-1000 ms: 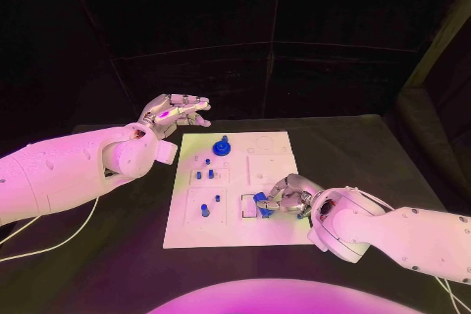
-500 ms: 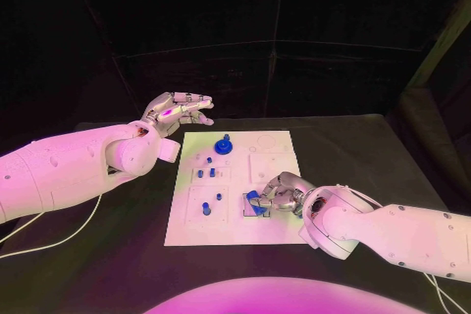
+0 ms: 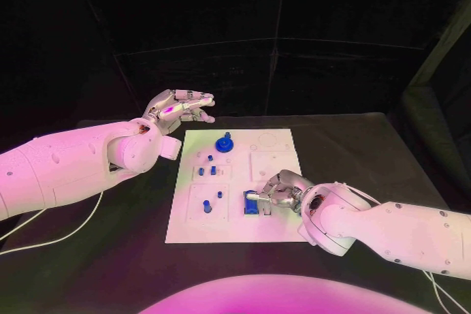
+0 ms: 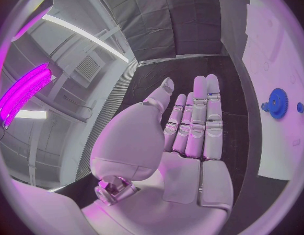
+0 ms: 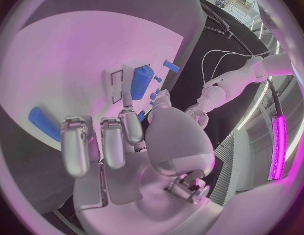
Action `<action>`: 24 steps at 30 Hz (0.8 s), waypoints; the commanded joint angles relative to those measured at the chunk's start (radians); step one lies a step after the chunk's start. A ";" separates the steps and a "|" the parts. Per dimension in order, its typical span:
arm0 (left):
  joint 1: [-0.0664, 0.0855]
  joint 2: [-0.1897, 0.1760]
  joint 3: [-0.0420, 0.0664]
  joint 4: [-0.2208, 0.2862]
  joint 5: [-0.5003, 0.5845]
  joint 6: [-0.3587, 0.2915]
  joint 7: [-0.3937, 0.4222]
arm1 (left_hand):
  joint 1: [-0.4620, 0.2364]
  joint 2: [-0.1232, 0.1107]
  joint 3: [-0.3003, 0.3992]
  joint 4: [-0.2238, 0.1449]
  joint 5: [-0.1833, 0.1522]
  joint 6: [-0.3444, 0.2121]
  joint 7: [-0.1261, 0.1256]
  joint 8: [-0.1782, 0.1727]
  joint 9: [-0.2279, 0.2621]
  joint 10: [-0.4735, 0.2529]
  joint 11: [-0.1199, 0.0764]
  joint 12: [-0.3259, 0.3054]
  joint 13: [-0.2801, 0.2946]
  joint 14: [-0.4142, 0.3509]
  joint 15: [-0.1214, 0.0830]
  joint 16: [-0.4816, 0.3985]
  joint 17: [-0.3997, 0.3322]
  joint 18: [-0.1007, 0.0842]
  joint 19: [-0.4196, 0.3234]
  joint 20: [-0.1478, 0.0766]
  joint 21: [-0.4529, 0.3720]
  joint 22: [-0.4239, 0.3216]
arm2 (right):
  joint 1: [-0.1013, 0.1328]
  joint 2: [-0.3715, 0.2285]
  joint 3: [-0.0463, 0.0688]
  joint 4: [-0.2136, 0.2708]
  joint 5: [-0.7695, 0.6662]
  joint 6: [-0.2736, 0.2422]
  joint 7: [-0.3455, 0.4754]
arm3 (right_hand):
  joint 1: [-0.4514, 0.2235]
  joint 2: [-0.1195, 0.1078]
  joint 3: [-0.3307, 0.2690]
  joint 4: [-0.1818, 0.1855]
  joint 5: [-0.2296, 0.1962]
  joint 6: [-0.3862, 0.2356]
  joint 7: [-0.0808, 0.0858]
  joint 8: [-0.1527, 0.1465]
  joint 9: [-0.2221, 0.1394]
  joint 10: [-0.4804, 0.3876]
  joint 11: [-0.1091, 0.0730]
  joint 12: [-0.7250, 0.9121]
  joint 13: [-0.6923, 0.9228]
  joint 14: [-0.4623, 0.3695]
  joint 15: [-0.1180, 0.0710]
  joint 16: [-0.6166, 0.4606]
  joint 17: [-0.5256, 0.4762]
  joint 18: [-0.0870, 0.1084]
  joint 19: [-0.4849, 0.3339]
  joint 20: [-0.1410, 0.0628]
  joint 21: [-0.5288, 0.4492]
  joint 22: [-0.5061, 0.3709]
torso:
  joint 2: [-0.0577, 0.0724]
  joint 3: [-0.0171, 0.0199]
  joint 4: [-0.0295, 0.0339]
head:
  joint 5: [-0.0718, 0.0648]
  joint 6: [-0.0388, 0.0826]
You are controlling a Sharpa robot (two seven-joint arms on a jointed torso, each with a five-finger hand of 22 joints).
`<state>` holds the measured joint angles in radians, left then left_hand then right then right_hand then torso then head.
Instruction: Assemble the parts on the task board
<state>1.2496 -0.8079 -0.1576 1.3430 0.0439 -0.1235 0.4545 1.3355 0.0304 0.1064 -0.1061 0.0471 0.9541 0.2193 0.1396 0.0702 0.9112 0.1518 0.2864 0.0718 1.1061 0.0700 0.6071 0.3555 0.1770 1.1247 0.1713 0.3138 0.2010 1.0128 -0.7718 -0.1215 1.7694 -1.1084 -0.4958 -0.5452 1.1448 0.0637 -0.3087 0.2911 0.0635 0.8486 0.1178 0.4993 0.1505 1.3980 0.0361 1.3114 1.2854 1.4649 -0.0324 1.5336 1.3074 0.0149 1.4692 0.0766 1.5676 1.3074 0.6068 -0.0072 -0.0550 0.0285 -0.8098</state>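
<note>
The white task board point(image 3: 277, 225) lies mid-table. My right hand point(image 3: 279, 190) is over its near right part, thumb and a fingertip point(image 5: 128, 100) pinching the end of a blue block point(image 3: 252, 204) point(image 5: 141, 82) at a rectangular slot. A second blue block point(image 5: 44, 124) lies on the board beyond the fingers. A blue gear point(image 3: 224, 146) point(image 4: 277, 102) stands at the far middle of the board. Small blue pegs point(image 3: 206, 170) and another peg point(image 3: 207, 205) stand in the left column. My left hand point(image 3: 180, 107) hovers beyond the far left corner, palm point(image 4: 191, 162) flat, fingers straight, holding nothing.
The black table point(image 3: 382, 157) surrounds the board, with open room to the right and at the far side. A white cable point(image 3: 59, 236) runs across the table at the near left. My left forearm point(image 3: 79, 164) hangs over the table's left part.
My right hand and forearm have slid a little to the left, and the blue block has moved with the fingers. The left hand has not moved.
</note>
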 commanded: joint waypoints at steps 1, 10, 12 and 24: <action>0.001 0.001 0.001 0.001 0.003 0.010 0.007 | 0.000 0.009 -0.004 0.001 0.002 -0.003 -0.003 0.006 0.001 -0.007 0.001 0.003 0.001 -0.003 0.003 -0.001 0.000 0.004 0.008 0.000 -0.005 -0.001 | 0.002 0.001 0.001 0.000 -0.038 -0.014 -0.004 | -0.025 -0.006 -0.011 0.001 -0.011 -0.011 0.000 -0.005 -0.001 -0.013 0.001 -0.012 -0.011 0.087 -0.001 -0.004 0.184 -0.015 0.102 -0.002 0.003 0.263 | -0.001 0.0001 -0.0008 | 0.001 -0.001; 0.001 0.000 0.001 0.000 0.003 0.010 0.008 | 0.000 0.009 -0.004 0.001 0.002 -0.003 -0.003 0.006 0.001 -0.007 0.001 0.003 0.001 -0.003 0.003 -0.001 0.000 0.004 0.008 0.000 -0.005 -0.001 | 0.001 -0.009 0.001 0.019 -0.053 0.007 0.038 | 0.018 0.009 0.008 -0.023 0.062 -0.016 0.002 -0.003 -0.002 -0.016 0.003 -0.019 -0.013 0.087 0.002 -0.006 0.181 -0.015 0.102 0.002 0.003 0.263 | -0.001 0.0008 -0.0017 | 0.002 0.000; 0.001 0.000 0.001 0.000 0.003 0.010 0.008 | 0.000 0.009 -0.004 0.001 0.002 -0.003 -0.003 0.006 0.001 -0.007 0.001 0.003 0.001 -0.003 0.003 -0.001 0.000 0.004 0.008 0.000 -0.005 -0.001 | 0.001 -0.010 0.001 0.023 -0.058 0.015 0.044 | 0.068 0.005 0.019 -0.054 0.091 -0.016 0.001 -0.001 -0.002 -0.016 0.003 -0.019 -0.012 0.087 0.001 -0.006 0.181 -0.015 0.102 0.002 0.003 0.263 | -0.001 0.0006 -0.0024 | 0.002 0.000; 0.001 0.001 0.001 -0.002 0.003 0.011 0.007 | 0.000 0.009 -0.004 0.001 0.002 -0.003 -0.003 0.006 0.001 -0.007 0.001 0.003 0.001 -0.003 0.003 -0.001 0.000 0.004 0.008 0.000 -0.005 -0.001 | 0.001 -0.021 0.001 0.037 -0.128 0.054 0.063 | 0.213 -0.003 0.052 -0.172 0.100 0.017 -0.008 0.034 0.009 -0.010 -0.006 -0.019 -0.003 0.086 -0.006 -0.010 0.177 -0.015 0.102 -0.004 0.003 0.263 | 0.000 0.0009 -0.0016 | 0.000 0.002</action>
<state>1.2496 -0.8079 -0.1576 1.3406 0.0439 -0.1230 0.4543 1.3355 0.0304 0.1064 -0.1061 0.0471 0.9541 0.2193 0.1395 0.0702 0.9112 0.1519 0.2864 0.0718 1.1061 0.0700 0.6071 0.3555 0.1769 1.1247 0.1713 0.3138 0.2011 1.0128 -0.7924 -0.1215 1.8019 -1.1897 -0.4682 -0.5046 1.3478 0.0584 -0.2560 0.1252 0.1701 0.8598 0.1097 0.5283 0.1584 1.3864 0.0407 1.2955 1.2825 1.4649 -0.0321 1.5296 1.3073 0.0150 1.4691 0.0767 1.5676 1.3074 0.6059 -0.0060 -0.0569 0.0290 -0.8075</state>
